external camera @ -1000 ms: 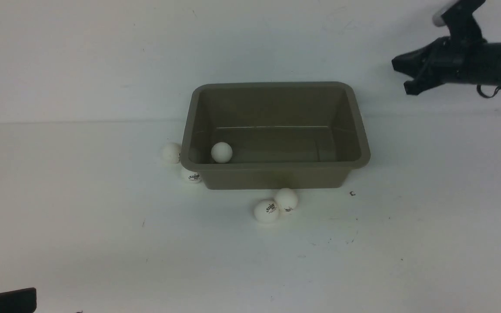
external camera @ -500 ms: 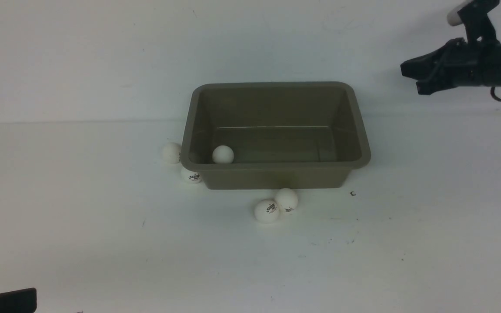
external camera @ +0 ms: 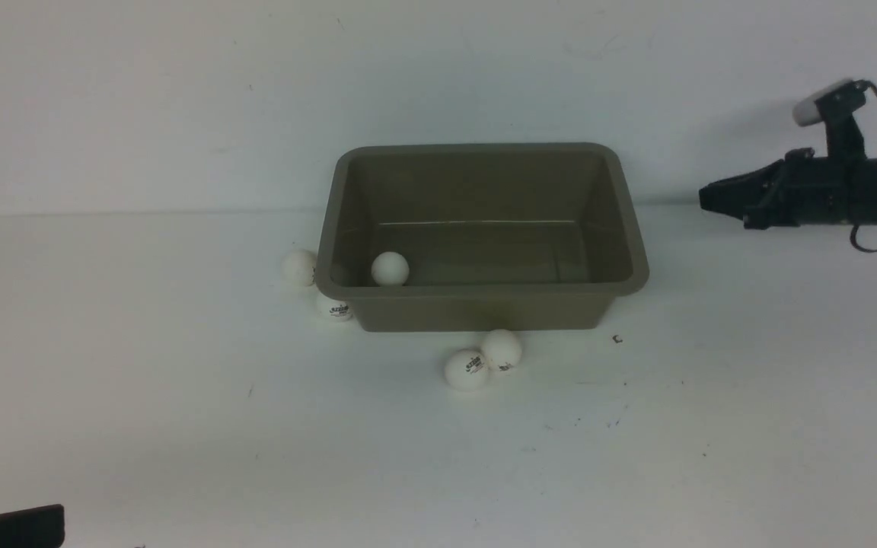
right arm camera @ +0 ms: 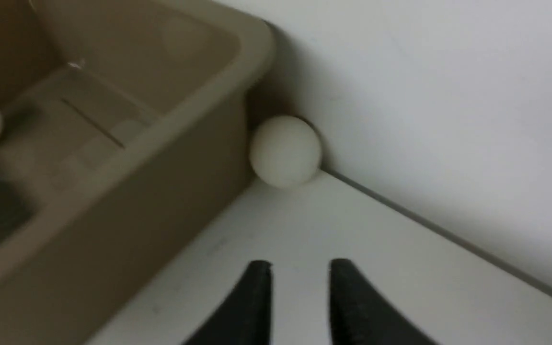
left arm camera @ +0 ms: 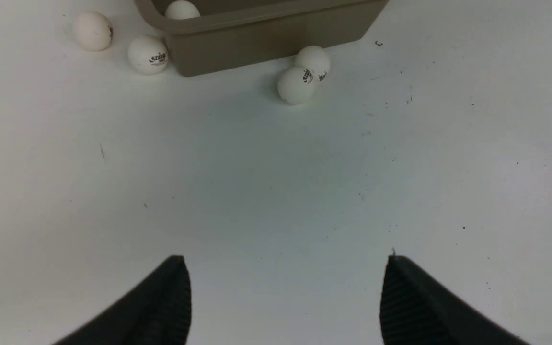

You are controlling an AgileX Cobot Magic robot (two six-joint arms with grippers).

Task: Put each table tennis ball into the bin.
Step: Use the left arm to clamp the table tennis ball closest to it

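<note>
Operator, note the following.

**Bin:** The bin (external camera: pixel 476 310) stands at the middle of the surface's (external camera: pixel 180 426) far edge, close to the back wall (external camera: pixel 180 91).

**Front view:**
- One table tennis ball (external camera: pixel 390 269) lies inside the bin, at its near left corner.
- Two balls lie outside on the left. One (external camera: pixel 299 267) is just beside the left wall and one (external camera: pixel 336 307) is tucked under the rim at the near left corner.
- A pair lies before the near wall. The farther ball (external camera: pixel 501 349) and the nearer ball (external camera: pixel 467 370) are touching each other.

**Right wrist view only:** A further ball (right arm camera: pixel 285 151) sits outside a far corner of the bin, where the surface meets the wall. The bin hides it from the front camera. This picture is blurred, so you cannot confirm whether that ball touches the bin or the wall.

**Right gripper:** The right gripper (right arm camera: pixel 300 268) hangs above the surface to the right of the bin and points toward it. Its fingers are drawn together with only a slit between the tips, and they hold nothing.

**Left gripper:** The left gripper (left arm camera: pixel 284 259) shows properly in its own wrist view only. Its fingers are spread wide over bare surface near the near edge, well apart from every ball. In the front view only a dark part shows, cut off at the near left corner.

**Legibility:** The logos are too small to read.
</note>
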